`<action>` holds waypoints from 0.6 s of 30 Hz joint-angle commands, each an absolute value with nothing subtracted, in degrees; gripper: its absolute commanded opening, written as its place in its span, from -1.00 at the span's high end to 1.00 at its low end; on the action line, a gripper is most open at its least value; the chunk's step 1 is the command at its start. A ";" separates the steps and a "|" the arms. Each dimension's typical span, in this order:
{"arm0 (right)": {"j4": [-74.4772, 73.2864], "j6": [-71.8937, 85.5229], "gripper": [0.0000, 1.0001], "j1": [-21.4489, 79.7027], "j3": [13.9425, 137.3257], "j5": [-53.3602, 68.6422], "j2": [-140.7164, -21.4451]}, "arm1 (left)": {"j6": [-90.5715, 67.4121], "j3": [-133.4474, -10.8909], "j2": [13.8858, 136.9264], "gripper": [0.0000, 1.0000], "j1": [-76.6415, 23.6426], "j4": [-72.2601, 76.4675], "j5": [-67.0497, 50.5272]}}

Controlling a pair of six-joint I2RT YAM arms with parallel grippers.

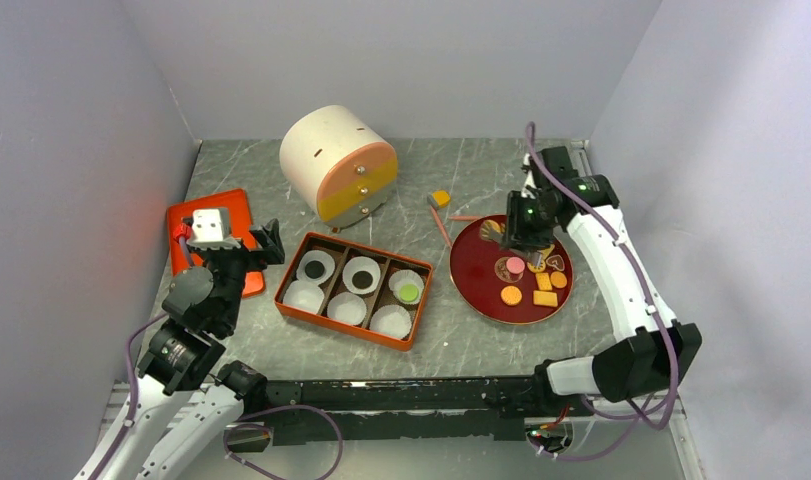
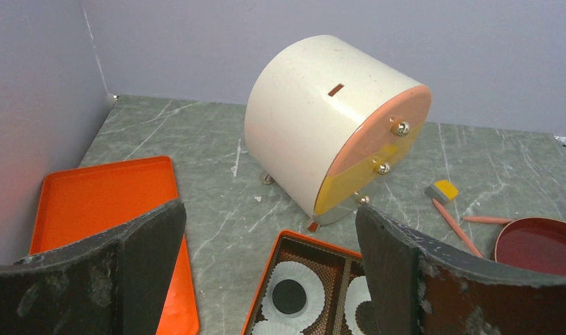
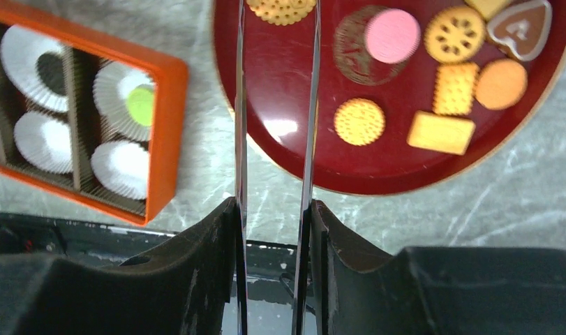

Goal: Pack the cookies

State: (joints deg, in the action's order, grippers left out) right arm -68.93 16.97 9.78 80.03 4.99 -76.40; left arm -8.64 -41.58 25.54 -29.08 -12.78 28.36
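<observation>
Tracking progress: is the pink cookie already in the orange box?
No, the pink cookie lies on the red plate, outside the box.

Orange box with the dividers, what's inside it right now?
The orange box holds six white fluted paper cups. Two back cups hold black cookies, the third a green cookie; the front three look empty. Whatever lies beneath the cups is covered.
</observation>
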 commanded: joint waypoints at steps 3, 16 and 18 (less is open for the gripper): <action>-67.33 18.86 0.46 21.23 87.33 4.13 -79.71 | -8.43 -42.19 26.41 -0.93 -29.09 -11.51 29.00; -58.79 16.22 0.46 41.08 94.31 4.32 -89.31 | -8.52 -42.27 26.98 -0.93 -28.61 -11.82 29.28; -58.14 15.22 0.46 43.93 96.25 4.22 -91.55 | -8.69 -42.42 26.97 -0.93 -28.55 -12.00 29.19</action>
State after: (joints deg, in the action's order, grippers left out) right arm -62.67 17.52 39.70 91.26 4.73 -88.77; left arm -8.64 -41.58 26.76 -28.91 -12.84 28.56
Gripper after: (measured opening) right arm 0.410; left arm 0.964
